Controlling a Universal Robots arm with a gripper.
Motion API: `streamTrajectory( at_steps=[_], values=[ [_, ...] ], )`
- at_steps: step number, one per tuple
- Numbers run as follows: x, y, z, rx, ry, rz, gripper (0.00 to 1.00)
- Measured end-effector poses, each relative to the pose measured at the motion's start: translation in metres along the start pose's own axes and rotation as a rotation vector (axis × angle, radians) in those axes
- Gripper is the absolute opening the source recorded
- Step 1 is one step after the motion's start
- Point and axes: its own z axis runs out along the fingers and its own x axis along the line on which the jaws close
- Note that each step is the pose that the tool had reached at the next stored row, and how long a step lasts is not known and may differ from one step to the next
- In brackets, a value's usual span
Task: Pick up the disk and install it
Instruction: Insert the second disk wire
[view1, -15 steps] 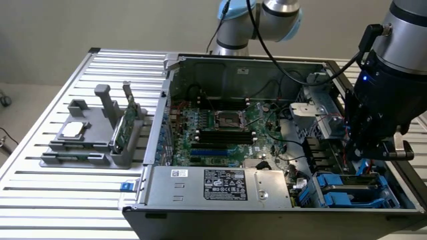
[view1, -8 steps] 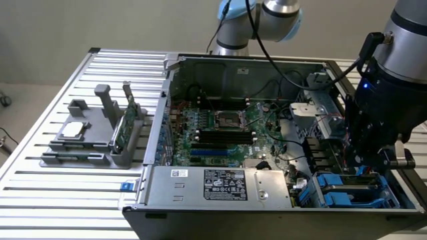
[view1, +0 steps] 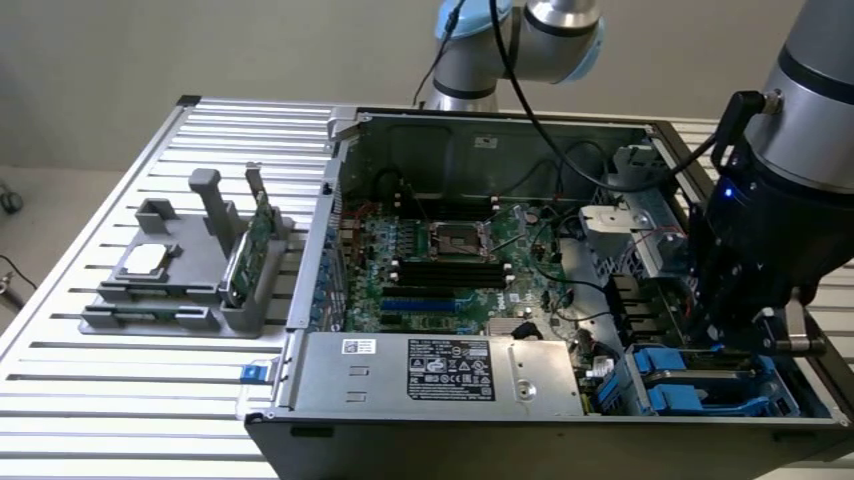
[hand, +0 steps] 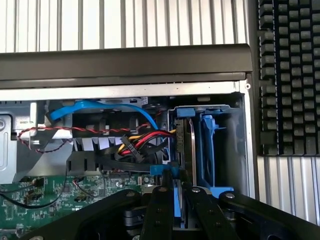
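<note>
Wrist view: fingers (hand: 167, 207) apparently clamp the disk (hand: 186, 150) in its bay.

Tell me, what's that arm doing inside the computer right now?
End effector shut on the blue-railed silver hard drive. Drive standing edge-on in the blue drive bay at the case corner. Red, yellow and black cables close beside.

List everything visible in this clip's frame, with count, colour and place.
table: one, silver slatted, under everything
computer case: one, dark grey, open, centre
motherboard: one, green, inside case
power supply: one, silver, labelled, case front
drive bay: one, blue carriers, case corner at exterior view's right
disk: one, blue-railed, on edge in gripper, at the bay
holder: one, grey, exterior view's left
chip: one, silver, on holder
card: one, green, upright in holder
gripper: one, black, shut on disk
</note>
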Motion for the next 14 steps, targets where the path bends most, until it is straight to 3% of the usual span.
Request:
streamTrajectory(
  at_steps=[14],
  values=[
    [-0.002, 0.0025, 0.011, 0.0002, 0.002, 0.0, 0.16]
  ],
)
